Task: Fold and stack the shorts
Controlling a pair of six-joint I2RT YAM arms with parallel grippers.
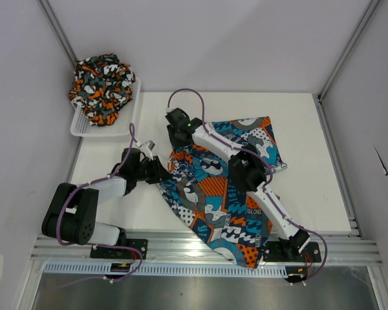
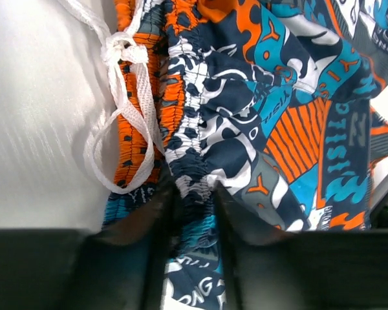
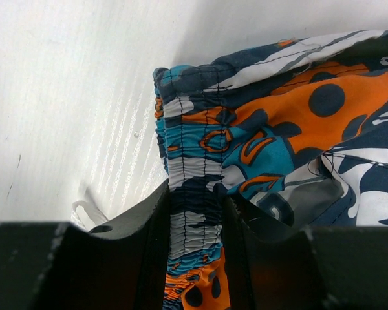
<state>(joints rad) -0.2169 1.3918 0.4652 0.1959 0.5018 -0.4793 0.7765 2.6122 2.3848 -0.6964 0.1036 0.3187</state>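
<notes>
L gripper (image 1: 160,173) & R gripper (image 1: 176,139) both closing on the shorts' waistband (image 2: 189,148), center-left; rest trails toward lower right of frame.

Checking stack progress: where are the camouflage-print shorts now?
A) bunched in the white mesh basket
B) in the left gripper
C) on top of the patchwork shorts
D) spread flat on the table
A: the camouflage shorts lie bunched in the white mesh basket at the table's far left corner, apart from the patchwork shorts that the left gripper and right gripper are closing on.
</notes>
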